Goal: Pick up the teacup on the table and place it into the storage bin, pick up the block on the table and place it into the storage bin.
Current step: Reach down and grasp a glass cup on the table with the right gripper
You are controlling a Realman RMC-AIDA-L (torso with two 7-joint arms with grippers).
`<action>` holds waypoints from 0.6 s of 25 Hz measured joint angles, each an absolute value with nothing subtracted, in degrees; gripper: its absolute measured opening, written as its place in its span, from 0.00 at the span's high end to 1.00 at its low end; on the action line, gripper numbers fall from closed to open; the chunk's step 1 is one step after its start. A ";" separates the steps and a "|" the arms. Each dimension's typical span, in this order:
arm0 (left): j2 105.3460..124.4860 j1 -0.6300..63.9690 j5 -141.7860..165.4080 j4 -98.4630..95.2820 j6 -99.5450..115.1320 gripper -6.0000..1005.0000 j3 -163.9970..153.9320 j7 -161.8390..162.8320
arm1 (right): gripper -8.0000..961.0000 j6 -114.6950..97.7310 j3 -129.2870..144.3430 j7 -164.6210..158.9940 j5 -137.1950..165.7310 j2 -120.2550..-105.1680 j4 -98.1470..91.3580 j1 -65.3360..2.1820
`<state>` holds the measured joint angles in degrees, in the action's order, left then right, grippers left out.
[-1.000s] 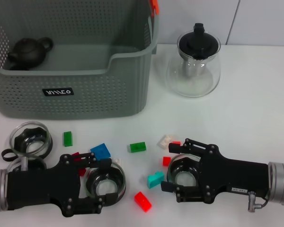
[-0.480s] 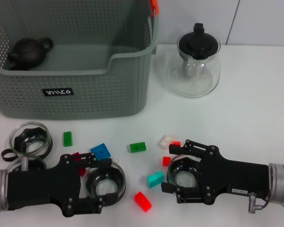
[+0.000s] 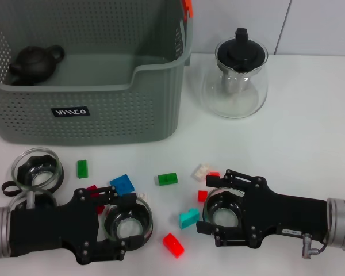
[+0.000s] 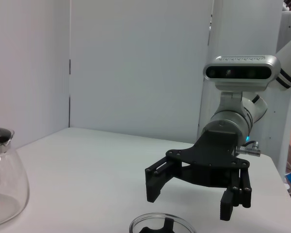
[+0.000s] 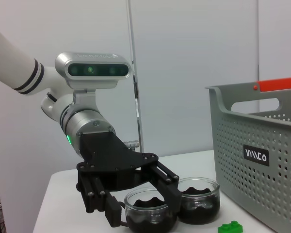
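Teacup [image 3: 128,222], a clear glass one with a dark inside, sits near the table's front edge toward the left, and the left gripper [image 3: 126,220] has its fingers spread wide above it without visibly clamping. The right gripper [image 3: 214,208], further right along the front edge, is likewise spread above a second glass teacup [image 3: 222,210]. A third glass teacup [image 3: 38,168] stands nearer the left edge, and a fourth cup [image 3: 27,199] lies just in front of it, partly hidden by the left arm.

Between and behind the two grippers the blocks are scattered on the white table [image 3: 310,121]: two green [image 3: 167,179] [image 3: 82,168], one blue [image 3: 122,183], one teal [image 3: 189,217], one white [image 3: 200,171], and several red, the clearest a red block [image 3: 173,244] at the front edge between the grippers. The teal block lies just beside the right gripper's fingers.

The storage bin [image 3: 126,118] fills the far left corner, with a dark teapot [image 3: 35,62] inside. A glass pitcher [image 3: 237,80] with a black lid stands beside it toward the far edge.
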<state>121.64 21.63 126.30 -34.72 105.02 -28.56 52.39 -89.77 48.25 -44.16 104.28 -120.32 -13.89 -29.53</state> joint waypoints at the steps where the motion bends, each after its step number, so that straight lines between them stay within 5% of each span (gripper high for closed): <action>1: 121.64 21.65 126.30 -34.72 105.03 0.27 -28.57 52.39 | 0.05 -89.77 48.25 -44.18 104.27 -120.32 -13.88 -29.53; 15: 121.64 21.68 126.30 -34.72 104.82 0.27 -28.56 52.39 | 0.05 -89.83 48.17 -44.39 104.22 -120.32 -13.89 -29.62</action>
<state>121.64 21.68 126.30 -34.72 104.82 -28.56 52.38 -89.83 48.17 -44.39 104.22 -120.32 -13.89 -29.62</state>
